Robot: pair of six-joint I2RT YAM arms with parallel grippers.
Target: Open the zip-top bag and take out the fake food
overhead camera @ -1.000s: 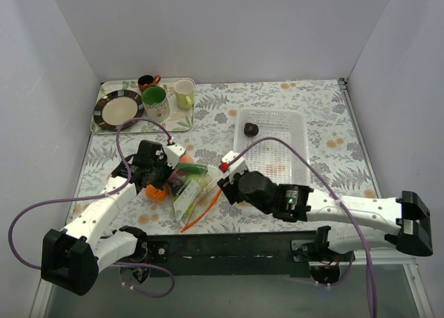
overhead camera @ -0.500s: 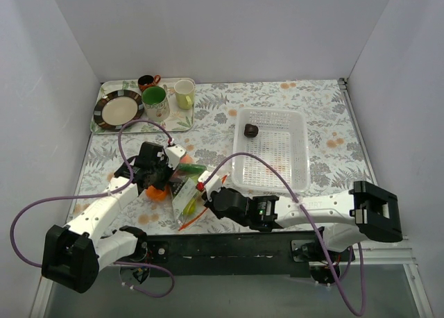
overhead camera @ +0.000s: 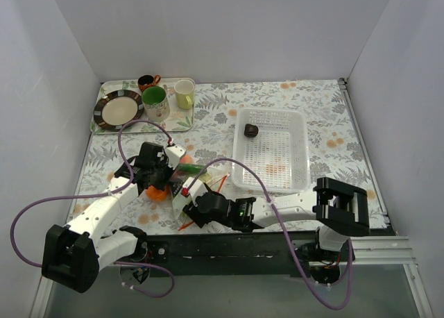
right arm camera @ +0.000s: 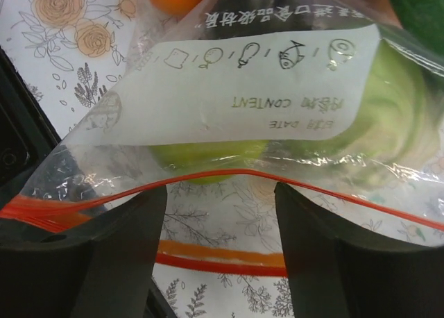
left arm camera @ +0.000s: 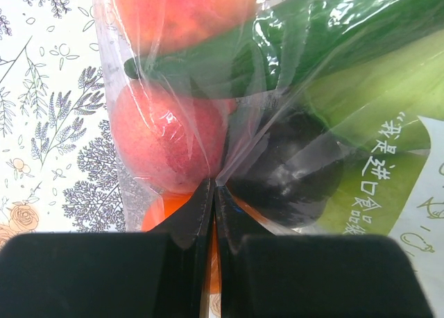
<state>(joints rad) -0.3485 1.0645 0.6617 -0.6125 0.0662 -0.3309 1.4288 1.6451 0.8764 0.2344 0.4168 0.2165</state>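
Left wrist view showed the left gripper (left arm camera: pixel 214 187) clamped on the zip-top bag (left arm camera: pixel 298 116), pinching a pleat of its clear film. The fake food (left arm camera: pixel 166 141), a peach, a green pod and a dark lump among it, was packed behind that film. The bag lay just left of the white basket (overhead camera: pixel 298 158), toward its near side. One dark piece (overhead camera: pixel 251 130) sat inside the basket at its far left corner.

The right gripper (right arm camera: pixel 218 196) was spread wide at the bag's mouth. The zip strip (right arm camera: pixel 208 174) crossed the gap at fingertip level, unpinched.

The step in hand looked to be seizing one lip of the mouth. It would go best if the right fingers closed on the upper strip alone, near its middle. They should then draw slowly toward the basket while the left grip anchored the bag. The film looked slick, so a hasty pull might slip off or drag the whole bag.
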